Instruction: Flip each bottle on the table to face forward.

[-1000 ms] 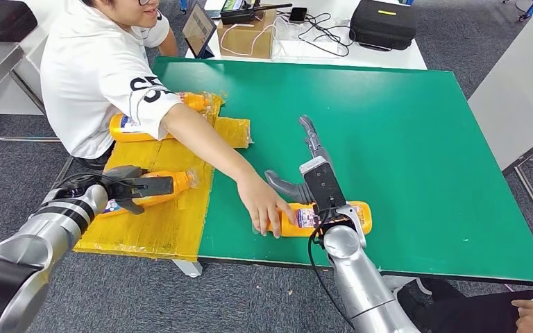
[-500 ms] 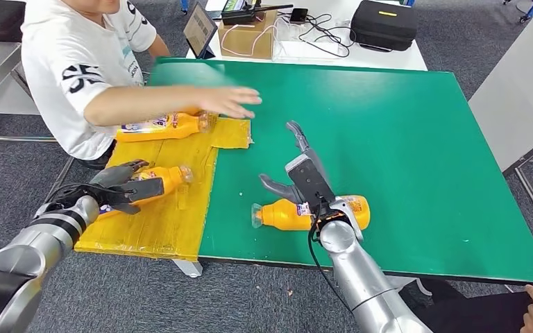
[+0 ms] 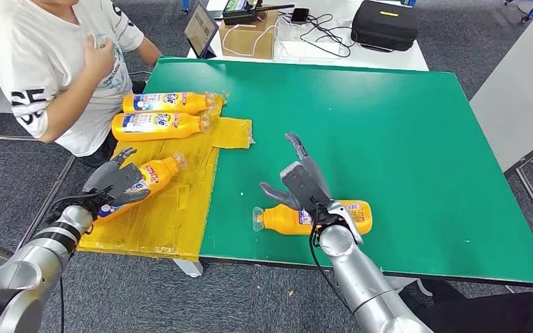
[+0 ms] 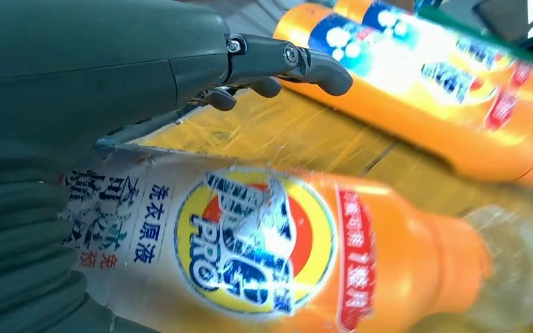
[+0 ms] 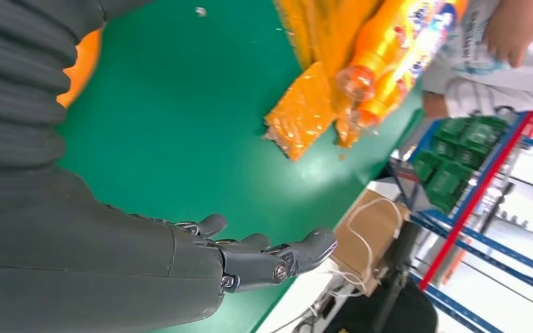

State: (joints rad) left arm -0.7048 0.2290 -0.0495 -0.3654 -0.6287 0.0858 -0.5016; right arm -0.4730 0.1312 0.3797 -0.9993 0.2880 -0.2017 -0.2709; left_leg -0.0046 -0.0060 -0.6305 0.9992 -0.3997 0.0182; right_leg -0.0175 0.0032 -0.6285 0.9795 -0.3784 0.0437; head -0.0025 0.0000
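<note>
An orange detergent bottle (image 3: 333,217) lies on its side on the green table (image 3: 416,132), cap pointing left. My right hand (image 3: 304,184) hovers high over its middle, fingers (image 5: 277,258) spread and holding nothing. My left hand (image 3: 111,184) rests over the base end of a second orange bottle (image 3: 154,172) on the yellow mat (image 3: 173,222); its fingers (image 4: 284,59) stretch out straight above it. That bottle (image 4: 271,250) shows its round logo label upward. Two more bottles (image 3: 166,103) (image 3: 156,126) lie side by side at the mat's far end, labels up.
A person in a white shirt (image 3: 48,62) sits at the table's left corner, one hand at the chest. A cardboard box (image 3: 246,38), a tablet (image 3: 198,29) and a black case (image 3: 383,22) stand beyond the far edge. A white table (image 3: 520,90) is at right.
The person has pulled the arm back from over the table to the chest, uncovering the two far bottles. My left hand has risen over its bottle with fingers spread. My right hand sank slightly.
</note>
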